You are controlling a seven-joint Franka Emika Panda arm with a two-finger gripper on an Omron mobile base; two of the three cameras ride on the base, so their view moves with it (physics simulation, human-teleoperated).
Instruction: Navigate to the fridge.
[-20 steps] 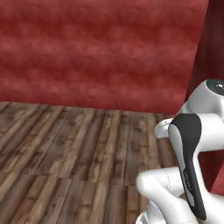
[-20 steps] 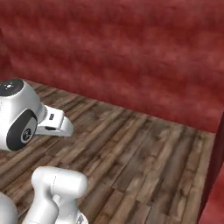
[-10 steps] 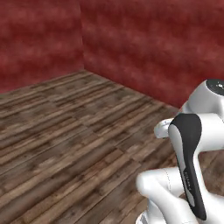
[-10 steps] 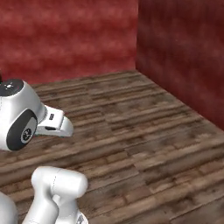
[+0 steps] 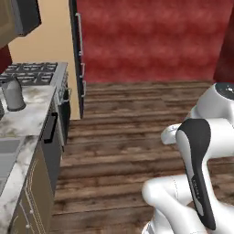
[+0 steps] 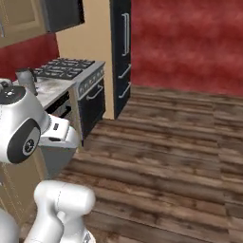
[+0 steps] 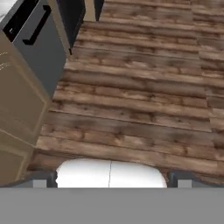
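2 tall dark doors mark the fridge [image 6: 120,52] ahead and to the left, past the stove [image 6: 71,69], well apart from the claw [image 7: 111,179], whose tips sit wide, holding nothing.

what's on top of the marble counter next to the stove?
A grey kettle stands on the marble counter, close to the stove. A sink is set into the counter nearer the robot. The counter's near end runs past the picture's edge, so anything there is unseen.
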